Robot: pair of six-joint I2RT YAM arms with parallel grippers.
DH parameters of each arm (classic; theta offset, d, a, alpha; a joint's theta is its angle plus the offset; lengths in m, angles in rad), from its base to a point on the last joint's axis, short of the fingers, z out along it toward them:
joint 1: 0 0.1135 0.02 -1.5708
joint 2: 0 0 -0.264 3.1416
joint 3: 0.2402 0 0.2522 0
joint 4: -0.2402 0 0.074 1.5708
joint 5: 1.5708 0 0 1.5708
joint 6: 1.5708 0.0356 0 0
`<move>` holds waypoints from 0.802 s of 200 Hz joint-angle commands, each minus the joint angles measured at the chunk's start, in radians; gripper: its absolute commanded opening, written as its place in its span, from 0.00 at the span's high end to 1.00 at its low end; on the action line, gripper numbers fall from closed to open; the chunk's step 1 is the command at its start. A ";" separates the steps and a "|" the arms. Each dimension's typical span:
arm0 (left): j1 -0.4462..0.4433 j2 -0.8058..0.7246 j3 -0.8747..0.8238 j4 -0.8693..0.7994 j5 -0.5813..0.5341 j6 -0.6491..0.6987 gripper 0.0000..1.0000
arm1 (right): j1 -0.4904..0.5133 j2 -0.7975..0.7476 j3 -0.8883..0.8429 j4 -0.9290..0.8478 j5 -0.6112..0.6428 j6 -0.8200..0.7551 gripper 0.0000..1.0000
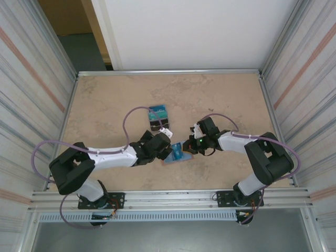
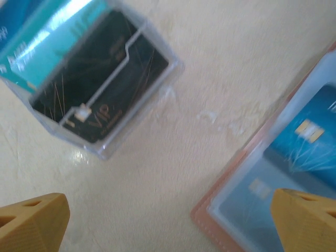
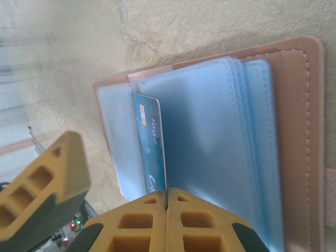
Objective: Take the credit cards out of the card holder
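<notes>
A: Top?
B: Wallet (image 1: 177,153) open on the table (image 1: 105,94) between my two grippers. Both arms reach inward, low.
A: Left wrist?
B: Left gripper (image 2: 168,231) wide, empty, by the wallet's edge.
A: Right wrist?
B: Right gripper (image 3: 167,205) closed, apparently pinching the end of a card (image 3: 149,142) sitting in the wallet. Card's light, stiff, slick; grip flat faces, pull straight.

Card holder (image 1: 177,154) is lying open on the table (image 1: 226,100) (credit card (image 3: 149,143) inside). Box (image 1: 157,116) is sitting behind it.
</notes>
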 commanded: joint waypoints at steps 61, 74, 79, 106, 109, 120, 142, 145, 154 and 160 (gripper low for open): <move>-0.031 0.089 0.049 0.029 0.022 0.022 0.01 | 0.018 -0.041 0.044 -0.115 0.063 -0.047 0.98; -0.032 0.103 0.049 0.033 0.026 0.019 0.01 | 0.017 -0.047 0.045 -0.128 0.072 -0.051 0.98; -0.032 0.107 0.047 0.035 0.026 0.018 0.01 | 0.016 -0.049 0.046 -0.133 0.074 -0.052 0.98; -0.031 0.130 0.047 0.038 0.031 0.017 0.01 | 0.016 -0.064 0.047 -0.151 0.085 -0.057 0.98; -0.031 0.133 0.046 0.038 0.031 0.016 0.01 | 0.016 -0.067 0.048 -0.154 0.087 -0.059 0.97; -0.032 0.140 0.046 0.039 0.033 0.012 0.01 | 0.016 -0.073 0.049 -0.161 0.091 -0.060 0.97; -0.031 0.151 0.043 0.043 0.029 0.006 0.01 | 0.017 -0.083 0.050 -0.168 0.095 -0.061 0.97; -0.030 0.152 0.042 0.043 0.031 0.005 0.01 | 0.018 -0.085 0.050 -0.168 0.095 -0.061 0.96; -0.030 0.157 0.042 0.045 0.029 0.005 0.01 | 0.021 -0.086 0.052 -0.168 0.094 -0.061 0.95; -0.030 0.161 0.042 0.046 0.029 0.003 0.01 | 0.024 -0.087 0.051 -0.166 0.089 -0.059 0.93</move>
